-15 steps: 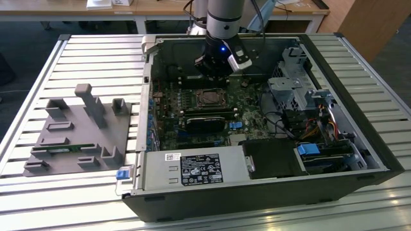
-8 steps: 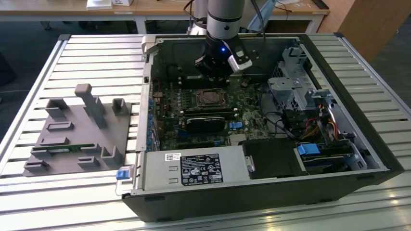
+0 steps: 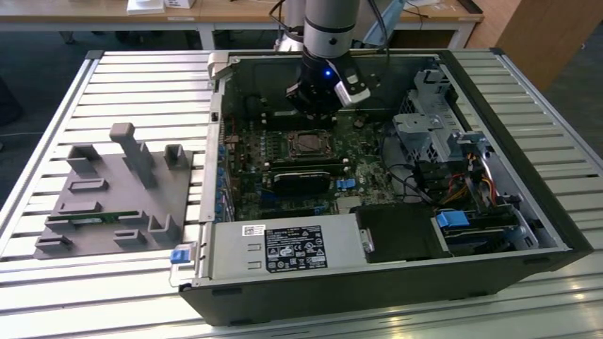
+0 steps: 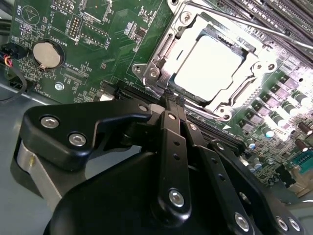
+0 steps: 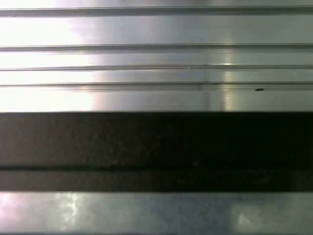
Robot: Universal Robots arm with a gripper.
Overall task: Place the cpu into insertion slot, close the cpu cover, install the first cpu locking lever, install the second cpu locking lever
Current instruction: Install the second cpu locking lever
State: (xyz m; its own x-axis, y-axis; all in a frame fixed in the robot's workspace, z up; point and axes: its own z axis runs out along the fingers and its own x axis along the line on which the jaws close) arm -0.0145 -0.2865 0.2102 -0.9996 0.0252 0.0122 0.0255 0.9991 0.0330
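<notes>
With the cpu seated under the cover, the tool, fingers together, should press squarely.

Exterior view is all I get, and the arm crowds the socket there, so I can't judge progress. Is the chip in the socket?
Observer: Yes. In the second wrist view the chip lies flat in the socket, silvery top up.
Operator: And the cover?
Observer: The cover is down around the chip, which shows through its window.
Operator: Where is the tool?
Observer: The tool has its tip close beside one corner of the cover. I cannot tell whether it touches.
</notes>
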